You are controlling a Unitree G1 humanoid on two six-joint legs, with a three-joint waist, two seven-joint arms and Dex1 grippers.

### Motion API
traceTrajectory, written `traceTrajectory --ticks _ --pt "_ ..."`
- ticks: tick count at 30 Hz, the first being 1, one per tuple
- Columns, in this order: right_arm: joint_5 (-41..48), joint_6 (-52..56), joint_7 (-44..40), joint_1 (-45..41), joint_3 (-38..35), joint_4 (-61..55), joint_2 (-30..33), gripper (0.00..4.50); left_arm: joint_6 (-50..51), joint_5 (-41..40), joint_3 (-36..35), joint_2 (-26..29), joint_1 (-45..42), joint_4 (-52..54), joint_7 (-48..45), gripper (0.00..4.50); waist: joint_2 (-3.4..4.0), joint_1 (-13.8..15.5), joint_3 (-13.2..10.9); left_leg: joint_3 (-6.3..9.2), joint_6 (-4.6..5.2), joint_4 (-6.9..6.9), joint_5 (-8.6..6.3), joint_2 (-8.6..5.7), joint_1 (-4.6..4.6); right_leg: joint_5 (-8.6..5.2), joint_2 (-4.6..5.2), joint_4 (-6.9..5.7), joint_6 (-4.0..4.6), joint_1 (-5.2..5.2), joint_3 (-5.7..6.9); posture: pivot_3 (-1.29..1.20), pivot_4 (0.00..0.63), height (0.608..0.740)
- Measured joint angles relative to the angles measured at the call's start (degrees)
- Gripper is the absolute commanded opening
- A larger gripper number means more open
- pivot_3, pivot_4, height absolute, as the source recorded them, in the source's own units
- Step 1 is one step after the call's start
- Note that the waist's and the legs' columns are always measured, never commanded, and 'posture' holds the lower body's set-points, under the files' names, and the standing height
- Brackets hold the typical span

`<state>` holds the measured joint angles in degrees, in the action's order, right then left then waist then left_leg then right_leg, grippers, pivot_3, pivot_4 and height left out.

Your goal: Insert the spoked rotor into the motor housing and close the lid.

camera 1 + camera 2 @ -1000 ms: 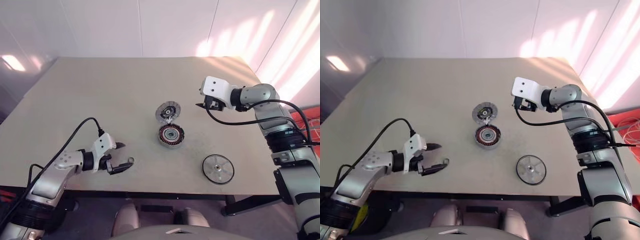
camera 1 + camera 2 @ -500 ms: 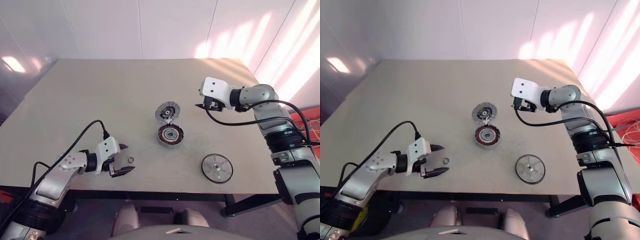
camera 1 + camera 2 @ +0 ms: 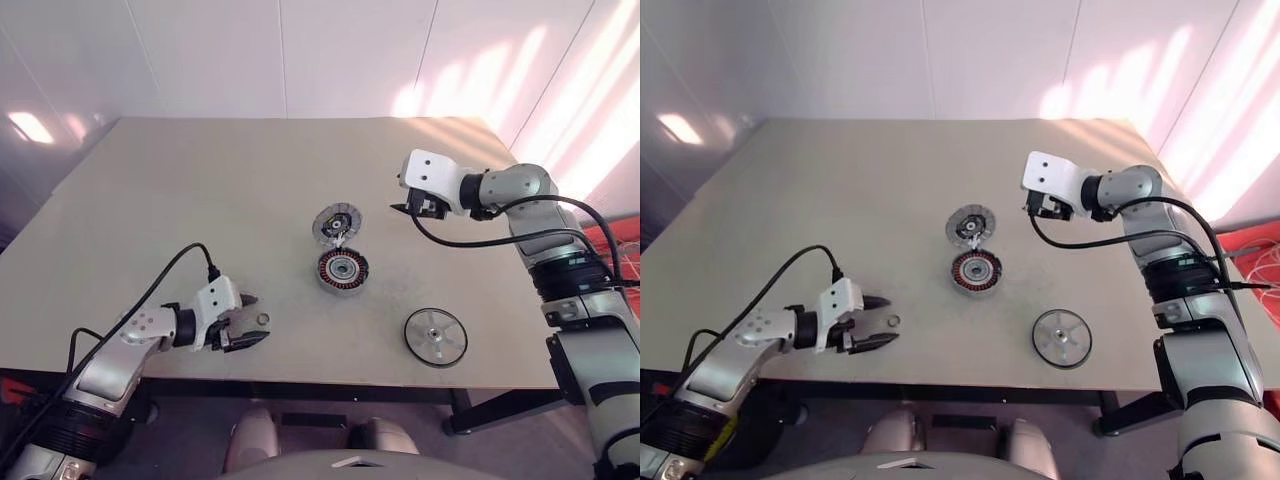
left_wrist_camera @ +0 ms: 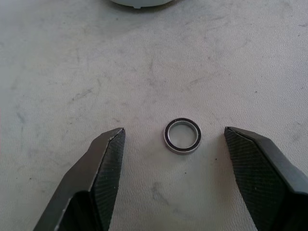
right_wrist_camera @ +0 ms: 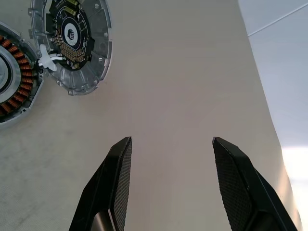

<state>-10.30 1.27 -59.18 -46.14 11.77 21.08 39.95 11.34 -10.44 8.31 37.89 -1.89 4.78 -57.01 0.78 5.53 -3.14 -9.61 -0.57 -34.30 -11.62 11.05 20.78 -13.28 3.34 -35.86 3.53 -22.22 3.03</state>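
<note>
Bright, sharp views; pinkish sunlight streaks the right wall point(image 3: 560, 90).

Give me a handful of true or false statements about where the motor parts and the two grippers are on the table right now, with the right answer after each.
1. The spoked rotor already sits inside the motor housing. False: it lies apart on the table, near the front edge.
2. The lid is swung open. True.
3. A small ring lies between the left gripper fingers, untouched. True.
4. The right gripper is clamped on the lid. False: it is open and empty, beside the lid.
5. The small ring rests on top of the lid. False: it lies on bare table.
</note>
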Motion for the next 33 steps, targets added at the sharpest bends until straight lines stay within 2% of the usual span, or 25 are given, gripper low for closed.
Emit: traceTrajectory --ticks 9,13,24,27,30,33 --pt "0.0 -0.3 0.0 0.0 0.1 0.6 0.0 3.03 1.3 0.0 0.0 0.0 -0.1 0.5 0.5 3.6 0.0 0.0 0.0 0.0 -0.01 0.0 0.0 0.0 -0.1 0.0 0.0 0.0 0.0 0.09 0.0 0.0 0.0 0.74" --pt "0.0 -0.3 0.0 0.0 0.1 0.6 0.0 3.03 1.9 -0.1 0.1 -0.2 0.1 0.9 0.5 2.76 0.0 0.0 0.0 0.0 -0.01 0.0 0.0 0.0 -0.11 0.0 0.0 -0.01 0.0 0.09 0.0 0.0 0.0 0.74" --pt "0.0 -0.7 0.1 -0.1 0.1 0.7 0.0 3.03 -0.4 0.1 0.1 -0.3 0.1 -0.3 1.0 2.76 0.0 -0.1 0.0 0.0 -0.03 0.0 0.02 0.01 -0.15 0.0 -0.01 -0.03 0.0 0.1 0.0 0.0 0.0 0.74" --pt "0.0 -0.8 0.2 -0.1 0.1 0.7 0.0 3.03 -1.2 0.1 0.1 -0.3 0.1 -1.0 0.9 2.21 0.0 -0.1 0.0 0.0 -0.03 0.0 0.02 0.01 -0.15 0.0 -0.01 -0.04 0.0 0.1 0.0 0.0 0.0 0.74" --pt "0.0 -0.8 0.3 -0.1 0.1 0.8 0.0 3.03 -1.9 0.0 0.1 -0.5 0.0 -1.8 0.9 1.3 0.0 -0.1 0.0 0.0 -0.05 0.0 0.03 0.01 -0.21 0.0 -0.01 -0.08 0.0 0.13 0.0 0.0 0.0 0.74" --pt "0.0 -0.8 0.3 -0.1 0.1 0.8 0.0 3.03 -2.2 0.1 0.1 -0.6 -0.1 -2.2 1.1 1.3 0.0 -0.1 0.0 0.0 -0.08 0.0 0.05 0.01 -0.28 0.0 -0.01 -0.15 0.01 0.15 -0.01 0.0 0.0 0.74"
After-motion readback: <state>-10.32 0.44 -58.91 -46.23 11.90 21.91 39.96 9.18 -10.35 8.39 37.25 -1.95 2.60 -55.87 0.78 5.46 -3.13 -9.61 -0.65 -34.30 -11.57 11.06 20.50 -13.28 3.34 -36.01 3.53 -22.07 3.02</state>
